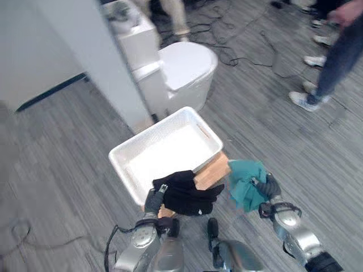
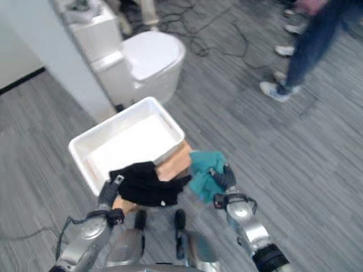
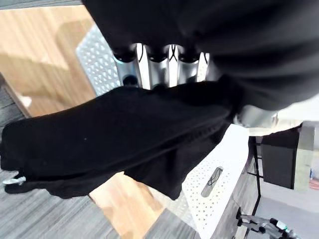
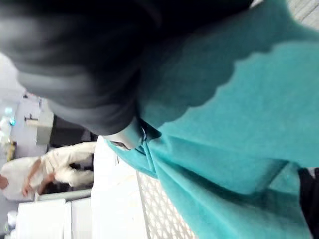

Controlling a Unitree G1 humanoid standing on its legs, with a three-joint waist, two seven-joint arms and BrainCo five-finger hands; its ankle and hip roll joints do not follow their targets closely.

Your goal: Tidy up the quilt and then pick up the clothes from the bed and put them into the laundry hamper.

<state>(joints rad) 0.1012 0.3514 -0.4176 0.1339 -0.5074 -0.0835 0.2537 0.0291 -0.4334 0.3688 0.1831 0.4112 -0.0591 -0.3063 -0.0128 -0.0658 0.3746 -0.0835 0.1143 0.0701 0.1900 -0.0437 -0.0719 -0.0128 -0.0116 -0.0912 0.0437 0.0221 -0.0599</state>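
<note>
1. the left hand (image 1: 152,201) has its fingers (image 3: 149,62) curled round a black garment (image 1: 187,192), which hangs limp and crumpled just over the near corner of the white hamper (image 1: 199,123); held this way, it looks ready to be dropped in.
2. the right hand (image 1: 267,186) carries a teal garment (image 1: 245,182), bunched into a soft wad beside the hamper's near right corner. the back of the hand and the thumb show over the cloth, and the fingers seem wrapped into it.
3. both garments are off the bed and at the hamper, neither yet inside it. the basin of the hamper looks bare.
4. the hamper is a rectangular white plastic tub with perforated walls and a slot handle, sitting on a light wooden stand (image 1: 214,170) that lifts it to reach.
5. the black cloth looks thin and floppy, with a small white tag at one edge; the teal one reads thicker and fleecy.
6. a white toilet (image 1: 184,68) stands just beyond the hamper on the grey plank floor (image 1: 68,153), and a person's legs (image 1: 334,62) show at the far right.
</note>
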